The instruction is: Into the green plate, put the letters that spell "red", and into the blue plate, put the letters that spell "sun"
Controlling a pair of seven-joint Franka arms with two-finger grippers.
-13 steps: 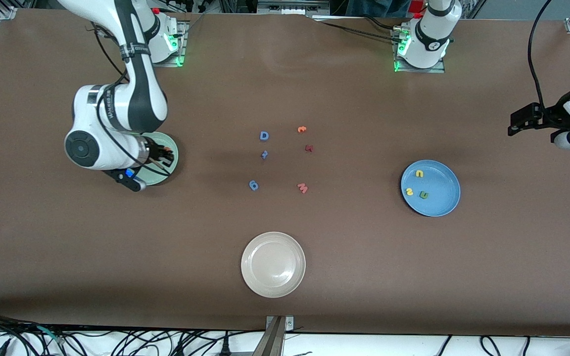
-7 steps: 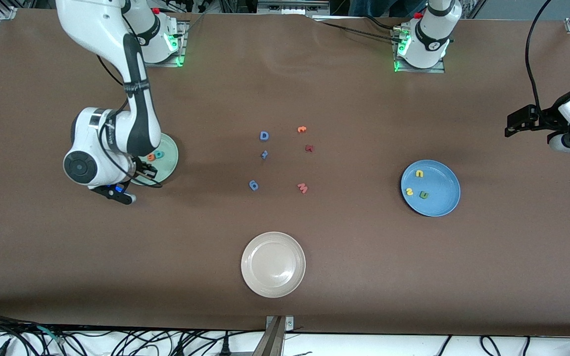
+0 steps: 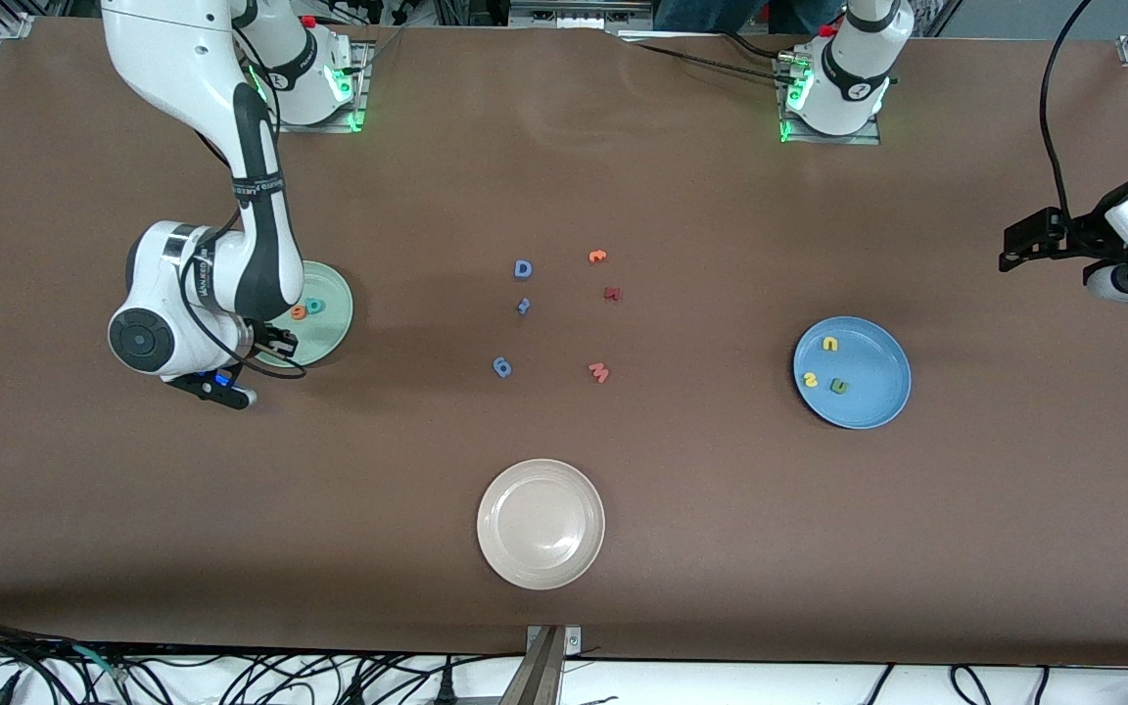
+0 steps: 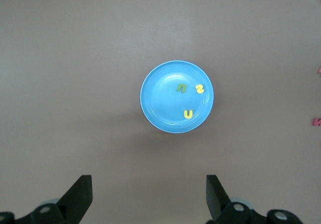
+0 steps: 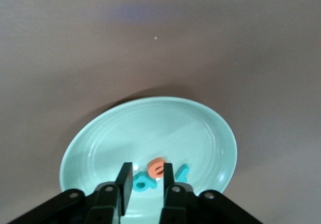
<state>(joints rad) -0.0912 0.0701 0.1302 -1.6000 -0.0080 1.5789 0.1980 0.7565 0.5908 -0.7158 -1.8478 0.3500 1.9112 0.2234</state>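
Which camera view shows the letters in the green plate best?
The right wrist view: the letters that spell "red" show larger there on the green plate. The front view shows them tiny; the left wrist view shows none.

robotics lab | brown table (image 3: 564, 176) on aluminium framing | loose cables (image 3: 231, 676) along edge

Even overhead light; soft shadows; wrist views slightly blurred.

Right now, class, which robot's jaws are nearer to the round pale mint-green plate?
Right. The right gripper hangs over the round pale mint-green plate's rim; the left gripper waits at the left arm's end of the table, past the blue plate.
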